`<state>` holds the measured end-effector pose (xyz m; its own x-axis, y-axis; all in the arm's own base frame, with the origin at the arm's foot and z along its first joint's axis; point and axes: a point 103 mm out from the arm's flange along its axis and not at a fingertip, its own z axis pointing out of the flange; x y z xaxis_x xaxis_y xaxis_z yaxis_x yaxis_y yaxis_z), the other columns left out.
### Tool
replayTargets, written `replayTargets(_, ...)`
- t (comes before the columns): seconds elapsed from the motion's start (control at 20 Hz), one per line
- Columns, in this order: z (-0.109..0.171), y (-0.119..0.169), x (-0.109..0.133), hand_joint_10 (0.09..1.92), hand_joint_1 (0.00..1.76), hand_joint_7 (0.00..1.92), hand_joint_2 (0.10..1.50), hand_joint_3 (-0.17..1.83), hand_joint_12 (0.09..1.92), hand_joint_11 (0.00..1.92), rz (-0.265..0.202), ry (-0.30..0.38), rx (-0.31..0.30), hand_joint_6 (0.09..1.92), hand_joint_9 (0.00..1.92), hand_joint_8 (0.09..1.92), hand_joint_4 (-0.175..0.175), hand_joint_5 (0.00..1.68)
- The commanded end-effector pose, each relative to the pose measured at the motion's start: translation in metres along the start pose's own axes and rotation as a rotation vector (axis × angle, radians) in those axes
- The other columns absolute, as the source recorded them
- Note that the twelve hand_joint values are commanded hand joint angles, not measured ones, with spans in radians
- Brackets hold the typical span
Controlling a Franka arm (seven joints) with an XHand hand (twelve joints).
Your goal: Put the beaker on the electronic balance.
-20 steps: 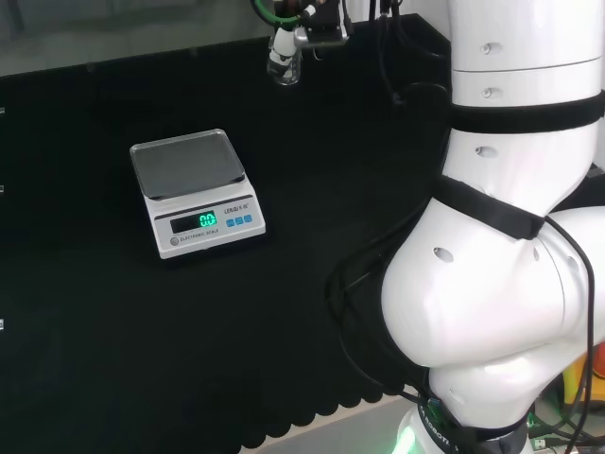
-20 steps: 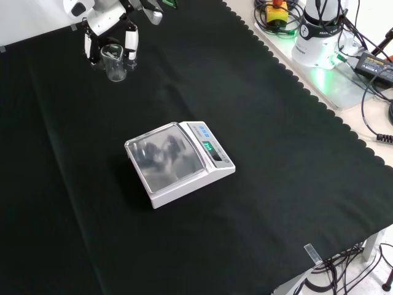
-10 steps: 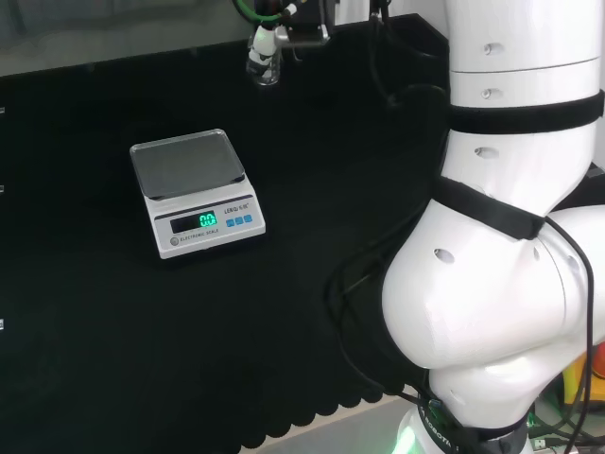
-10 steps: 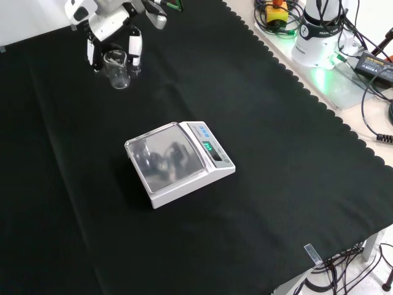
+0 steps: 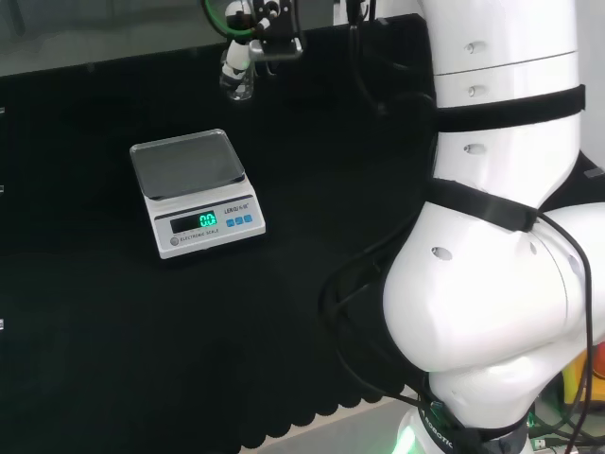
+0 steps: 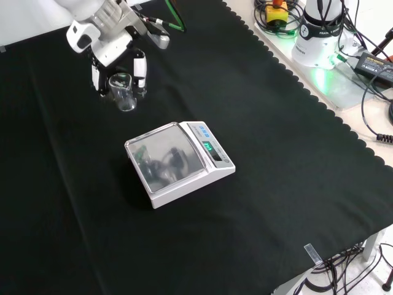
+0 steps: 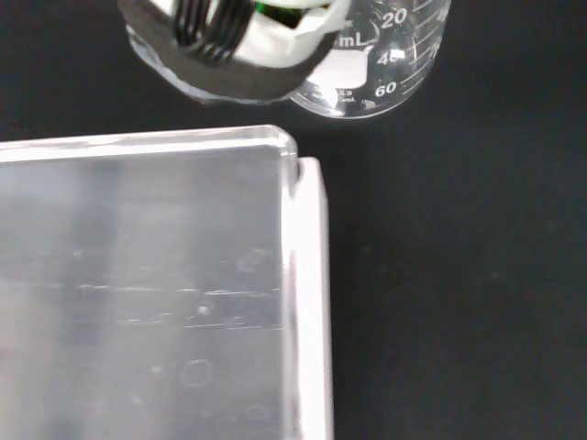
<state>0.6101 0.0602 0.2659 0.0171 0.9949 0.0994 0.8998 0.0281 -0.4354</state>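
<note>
A small clear glass beaker (image 6: 123, 93) hangs in the air, and the hand (image 6: 110, 46) is shut on it with fingers (image 6: 140, 65) down both sides. In the head view the beaker (image 5: 238, 83) sits beyond the balance's far right corner, under the hand (image 5: 248, 43). The white electronic balance (image 6: 179, 163) rests mid-cloth with a bare steel pan (image 5: 184, 163) and a lit green display (image 5: 207, 220). The wrist view has the beaker (image 7: 381, 64) with printed marks beside a finger (image 7: 243, 41), close over the pan's corner (image 7: 147, 275).
Black cloth (image 6: 276, 160) covers the bench, with a scalloped edge on the front view's right. Cables, a power brick and the arm's base (image 6: 319, 34) lie beyond that edge. The arm's white links (image 5: 501, 236) stand at the head view's right.
The hand has carried the beaker toward the balance: leftward in the head view, down and right in the front view. The balance has not moved.
</note>
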Motion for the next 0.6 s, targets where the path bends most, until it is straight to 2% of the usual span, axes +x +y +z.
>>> replayTargets(0.05,0.014,0.007,0.031,0.44,1.07,1.02,1.09,-0.03,0.62,1.45,-0.055,-0.001,0.043,0.83,1.36,0.79,-0.175,0.81)
replayTargets(0.6,0.044,0.015,0.061,0.43,1.06,1.02,1.1,-0.03,0.62,1.45,-0.1,0.025,0.097,0.83,1.37,0.79,-0.175,0.81)
